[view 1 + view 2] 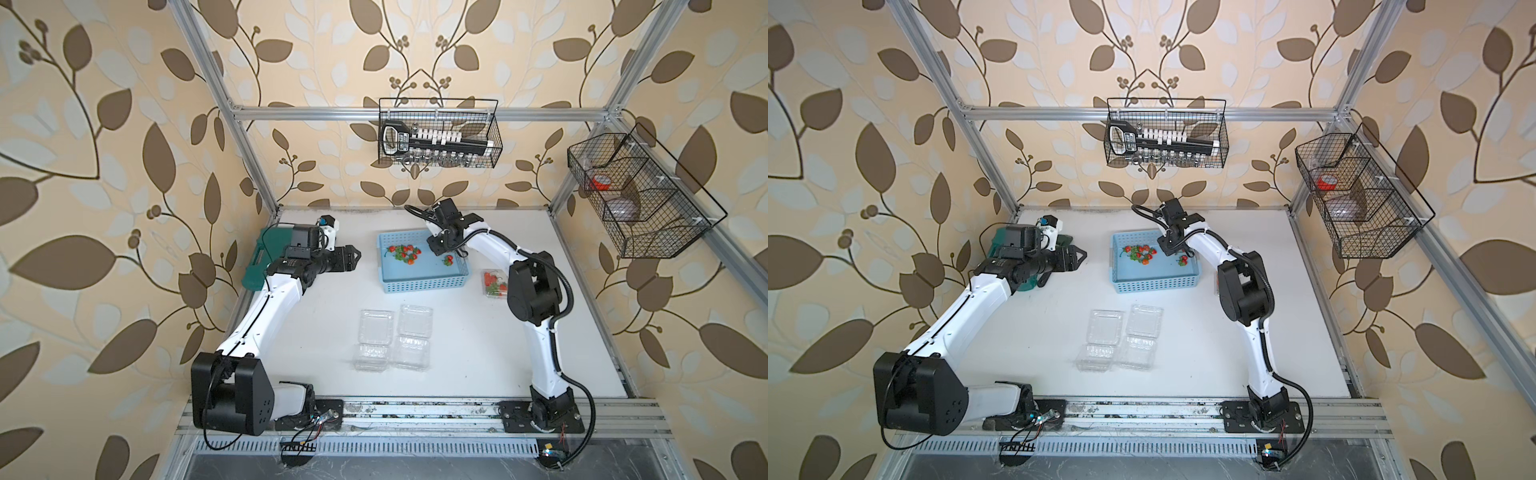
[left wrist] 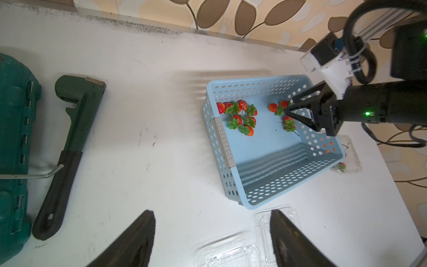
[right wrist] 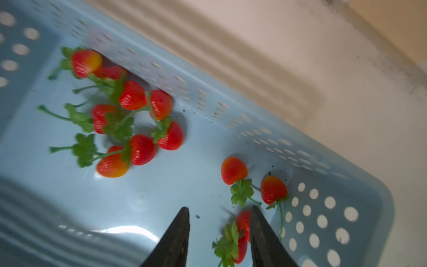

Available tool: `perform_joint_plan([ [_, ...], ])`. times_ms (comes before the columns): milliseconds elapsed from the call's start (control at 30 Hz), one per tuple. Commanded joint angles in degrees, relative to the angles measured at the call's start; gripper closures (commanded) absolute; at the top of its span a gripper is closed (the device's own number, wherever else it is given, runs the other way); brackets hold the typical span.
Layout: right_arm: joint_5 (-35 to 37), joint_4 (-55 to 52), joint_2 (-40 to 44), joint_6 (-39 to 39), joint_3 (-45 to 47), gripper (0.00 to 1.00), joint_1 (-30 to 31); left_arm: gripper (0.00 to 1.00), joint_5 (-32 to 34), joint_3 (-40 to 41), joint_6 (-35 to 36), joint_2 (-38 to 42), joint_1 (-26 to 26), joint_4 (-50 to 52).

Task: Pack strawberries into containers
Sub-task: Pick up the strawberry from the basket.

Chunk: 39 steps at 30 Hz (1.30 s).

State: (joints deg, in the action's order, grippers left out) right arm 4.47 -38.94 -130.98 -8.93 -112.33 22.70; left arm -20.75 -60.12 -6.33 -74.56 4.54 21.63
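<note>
Strawberries [image 3: 138,150] mostly lie in the basket [image 1: 424,284] ahead of the right tool [image 3: 219,208], whose parted jaws have no berry between them. One container [image 1: 494,284] beside the basket holds a few. Two more containers [image 1: 376,328] are empty, and the left tool [image 2: 212,211] is released.

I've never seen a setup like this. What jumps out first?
The bright red strawberries stand out first, scattered in a light blue basket at the back middle of the white table. The right arm's tool reaches into that basket, open, beside a few berries at one end. Nearer the front, two clear containers lie open and empty.
</note>
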Motion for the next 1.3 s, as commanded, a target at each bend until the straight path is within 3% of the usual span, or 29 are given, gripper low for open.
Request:
perform_joint_plan([
  [0, 0.41, -2.42, -2.80, -1.59, -4.33, 0.56, -1.18, 0.20, -0.40, 0.26, 0.85, 1.44, 0.35, -0.88],
  [867, -3.34, -3.05, -11.11, -3.71, -9.78, 0.52, -2.42, 0.20, -0.09, -0.38, 1.37, -1.27, 0.34, -0.43],
  [1267, -3.59, -2.94, -10.53, -3.19, -8.20, 0.58, -2.44, 0.20, 0.14, -0.68, 1.50, -1.64, 0.32, -0.19],
])
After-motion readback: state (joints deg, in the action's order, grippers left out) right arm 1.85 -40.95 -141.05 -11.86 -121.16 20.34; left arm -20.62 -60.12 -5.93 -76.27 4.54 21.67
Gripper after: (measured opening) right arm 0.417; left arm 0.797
